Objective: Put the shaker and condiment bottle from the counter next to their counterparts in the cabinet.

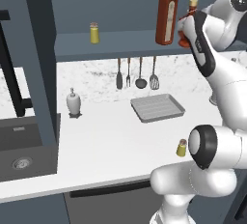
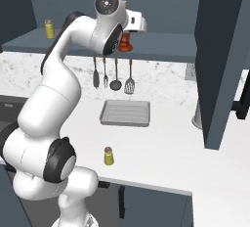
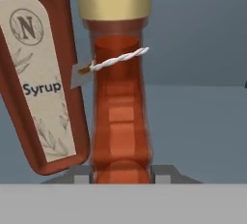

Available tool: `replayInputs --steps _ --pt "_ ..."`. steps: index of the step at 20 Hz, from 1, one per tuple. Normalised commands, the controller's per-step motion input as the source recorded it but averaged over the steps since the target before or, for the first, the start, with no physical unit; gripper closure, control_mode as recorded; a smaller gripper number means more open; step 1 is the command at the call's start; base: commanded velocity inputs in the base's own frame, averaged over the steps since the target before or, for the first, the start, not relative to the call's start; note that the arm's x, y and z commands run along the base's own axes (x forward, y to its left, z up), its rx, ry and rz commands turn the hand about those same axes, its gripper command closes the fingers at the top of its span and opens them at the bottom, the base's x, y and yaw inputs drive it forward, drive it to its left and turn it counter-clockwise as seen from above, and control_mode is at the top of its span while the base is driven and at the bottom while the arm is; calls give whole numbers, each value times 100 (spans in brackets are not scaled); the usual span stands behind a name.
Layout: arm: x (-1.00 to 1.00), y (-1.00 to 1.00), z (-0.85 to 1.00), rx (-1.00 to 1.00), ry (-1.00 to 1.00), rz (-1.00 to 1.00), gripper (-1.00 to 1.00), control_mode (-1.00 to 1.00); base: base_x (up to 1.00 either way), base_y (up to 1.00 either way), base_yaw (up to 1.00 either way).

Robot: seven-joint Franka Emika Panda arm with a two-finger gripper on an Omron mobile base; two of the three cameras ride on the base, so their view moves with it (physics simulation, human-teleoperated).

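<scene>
gripping the condiment bottle (image 3: pixel 120 121), the pincer (image 3: pixel 121 177) sits beside a "syrup"-labelled bottle (image 3: pixel 38 73).

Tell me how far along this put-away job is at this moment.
Nothing looks finished yet. In hand: the gripper is shut on the condiment bottle, held up at the cabinet shelf right beside the tall red sauce bottle; whether it already rests on the shelf is unclear. Left: release it, then fetch the shaker still standing on the counter and set it by the shelf's yellow shaker.
</scene>
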Motion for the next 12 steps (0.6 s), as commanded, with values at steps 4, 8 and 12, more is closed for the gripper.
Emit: replayInputs --steps 4,8,12 --pt "48 0 -20 -3 -7 0 100 -100 0 0 0" --pt "35 0 -17 0 1 2 -100 -100 0 0 0" --pt "16 0 -14 0 5 4 -100 -100 0 0 0"
